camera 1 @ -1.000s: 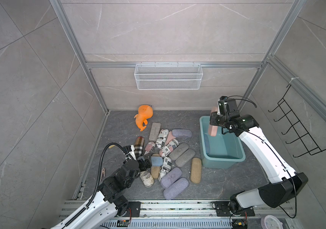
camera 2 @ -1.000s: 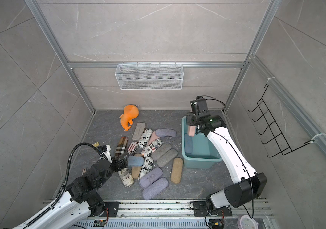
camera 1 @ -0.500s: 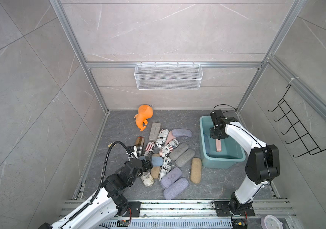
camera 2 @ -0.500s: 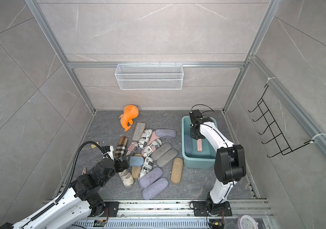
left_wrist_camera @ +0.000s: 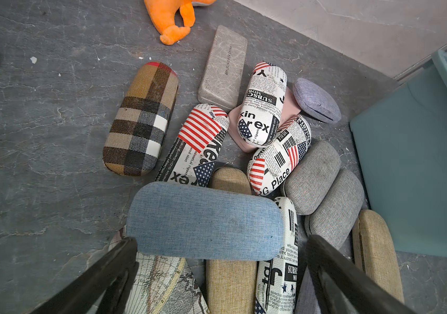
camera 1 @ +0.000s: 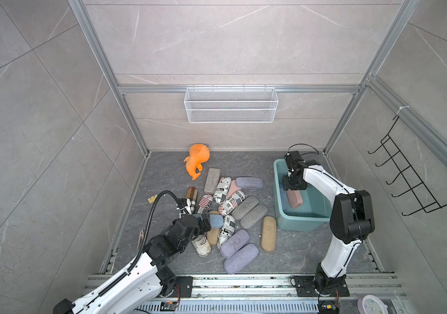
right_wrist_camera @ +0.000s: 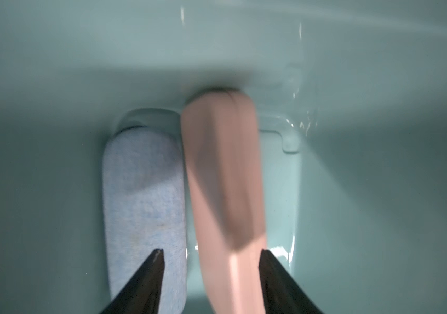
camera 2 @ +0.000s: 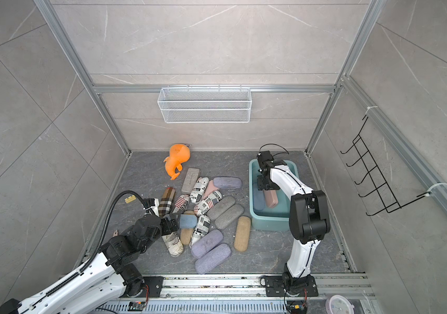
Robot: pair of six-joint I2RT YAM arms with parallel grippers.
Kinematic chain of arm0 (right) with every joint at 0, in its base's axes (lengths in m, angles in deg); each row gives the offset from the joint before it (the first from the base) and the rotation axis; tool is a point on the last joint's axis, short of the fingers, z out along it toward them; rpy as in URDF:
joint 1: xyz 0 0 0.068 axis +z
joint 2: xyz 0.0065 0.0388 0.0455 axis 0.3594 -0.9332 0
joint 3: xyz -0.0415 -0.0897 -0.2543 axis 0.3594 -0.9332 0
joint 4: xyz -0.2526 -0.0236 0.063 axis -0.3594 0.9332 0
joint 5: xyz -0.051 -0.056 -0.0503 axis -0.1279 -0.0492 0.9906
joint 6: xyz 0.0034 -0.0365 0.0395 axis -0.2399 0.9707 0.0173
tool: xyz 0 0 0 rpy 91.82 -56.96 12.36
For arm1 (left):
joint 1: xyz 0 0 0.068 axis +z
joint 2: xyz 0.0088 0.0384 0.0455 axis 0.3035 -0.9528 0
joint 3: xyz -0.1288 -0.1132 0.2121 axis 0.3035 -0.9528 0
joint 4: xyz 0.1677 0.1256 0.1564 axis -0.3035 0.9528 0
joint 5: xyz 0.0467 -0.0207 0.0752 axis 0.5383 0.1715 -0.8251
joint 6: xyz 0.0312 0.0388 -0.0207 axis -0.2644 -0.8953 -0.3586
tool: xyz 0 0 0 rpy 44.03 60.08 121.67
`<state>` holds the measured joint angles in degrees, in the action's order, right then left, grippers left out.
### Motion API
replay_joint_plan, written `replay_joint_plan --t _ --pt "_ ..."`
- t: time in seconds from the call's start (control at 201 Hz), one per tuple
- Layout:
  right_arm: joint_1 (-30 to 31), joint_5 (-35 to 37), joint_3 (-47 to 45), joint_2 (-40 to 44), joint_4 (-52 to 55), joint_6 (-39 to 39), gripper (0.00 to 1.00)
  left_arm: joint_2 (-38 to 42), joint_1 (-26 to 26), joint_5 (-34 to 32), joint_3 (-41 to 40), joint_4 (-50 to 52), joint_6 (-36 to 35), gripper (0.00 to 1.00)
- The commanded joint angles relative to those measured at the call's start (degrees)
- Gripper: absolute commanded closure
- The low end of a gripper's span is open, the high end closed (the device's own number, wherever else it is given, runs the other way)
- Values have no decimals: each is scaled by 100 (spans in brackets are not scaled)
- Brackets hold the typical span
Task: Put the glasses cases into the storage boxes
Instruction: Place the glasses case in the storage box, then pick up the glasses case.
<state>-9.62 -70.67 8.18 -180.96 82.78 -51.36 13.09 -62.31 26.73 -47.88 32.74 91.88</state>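
Right jaws stand parted around the pink case [right_wrist_camera: 222, 176], loose inside the teal tub [camera 1: 298, 223] beside a pale-blue case [right_wrist_camera: 143, 204], so lift straight up clear of the rim; left jaws, spread wide, should straddle the denim-blue case [left_wrist_camera: 206, 220] atop the pile squarely.

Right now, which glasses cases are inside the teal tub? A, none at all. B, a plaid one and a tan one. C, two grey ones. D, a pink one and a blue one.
D: the right wrist view shows a pink case alongside a blue case within the walls of the teal tub.
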Motion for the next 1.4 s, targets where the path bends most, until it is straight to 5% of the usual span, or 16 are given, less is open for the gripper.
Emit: replay_joint_plan --t 0.0,0.389,0.718,0.942,1.187,1.391 --pt "-9 -434 247 435 168 -172 38 -231 17 107 405 45 -323 1" --pt "481 -733 -627 2308 -15 -564 39 -1668 736 945 1320 60 -692 1" --pt "948 -1002 -1298 3390 -273 -828 19 -4657 1110 1563 3549 496 -1865 1" --pt "978 -1245 -1367 3611 -165 -817 16 -6070 1355 2138 4517 684 -2396 1" --pt "1148 -1279 -1337 3612 -107 -879 16 -6457 1502 2285 4581 461 -2504 3" --pt "1312 -1151 -1172 3478 -55 -978 21 -6693 1531 2586 4590 309 -2522 14"
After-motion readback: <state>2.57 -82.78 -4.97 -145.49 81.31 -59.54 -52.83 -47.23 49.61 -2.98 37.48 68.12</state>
